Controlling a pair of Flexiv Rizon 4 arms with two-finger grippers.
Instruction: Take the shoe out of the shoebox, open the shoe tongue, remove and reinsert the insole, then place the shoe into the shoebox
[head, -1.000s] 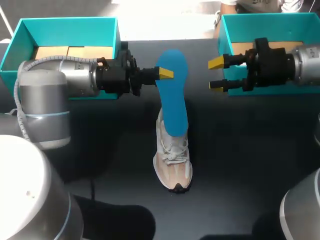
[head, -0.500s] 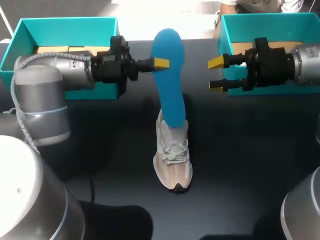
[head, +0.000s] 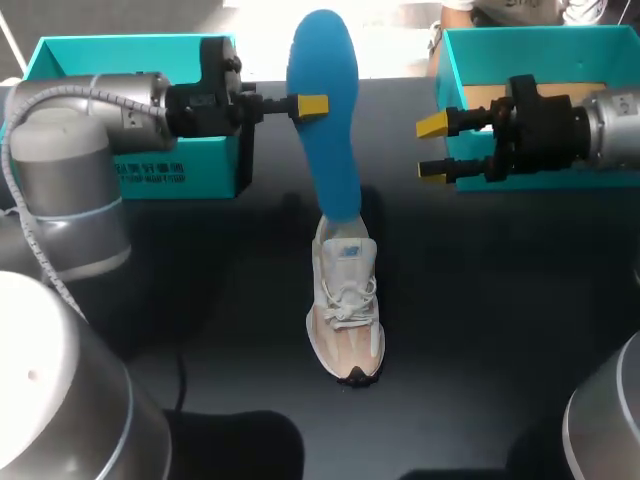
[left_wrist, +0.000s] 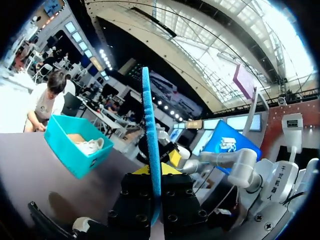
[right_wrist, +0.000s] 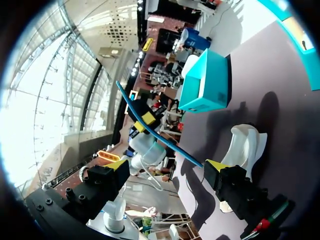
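Head view: the blue insole (head: 325, 110) stands nearly upright over the sneaker (head: 346, 310). Our left hand (head: 312, 105) pinches its upper part from one side, yellow tips closed on the thin foam. In the left wrist view the insole runs edge-on between those fingers. Its lower end hangs in the air, clear above the sneaker. The sneaker rests on its sole, toe toward us, on the dark tabletop (head: 500, 320) between the left shoebox (head: 130, 45) and the right shoebox (head: 540, 40), both teal. Our right hand (head: 433, 150) hangs before the right shoebox with its fingers spread wide and nothing in them. Its tips point toward the insole but are apart from it.

We judge the removal of the insole to be complete. The pull should follow the insole's own length, so that the lower end slips out without tipping the sneaker. The grip must be firm, since thin foam bends. For reinsertion, the lower end is best held in line above the mouth, and the free right hand could steady the sneaker. The tabletop looks smooth and probably gives the sole little hold. The left hand is just beside the left shoebox's corner, so we judge that upward travel offers more room than sideways travel.
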